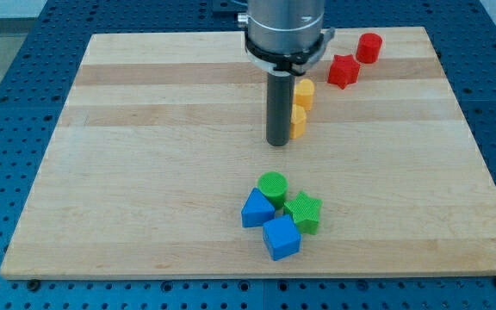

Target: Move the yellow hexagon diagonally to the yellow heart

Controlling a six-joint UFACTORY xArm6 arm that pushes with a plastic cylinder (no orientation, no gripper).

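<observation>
Two yellow blocks stand close together in the upper middle of the wooden board [145,172], both partly hidden behind my rod. The upper yellow block [305,93] and the lower yellow block [299,121] almost touch; which is the hexagon and which the heart I cannot tell. My tip [278,143] rests on the board just left of and slightly below the lower yellow block, touching or nearly touching it.
A red star [344,71] and a red cylinder [368,47] sit at the view's top right. A cluster sits lower middle: green cylinder [272,187], green star [303,211], blue triangular block [256,210], blue cube [281,237].
</observation>
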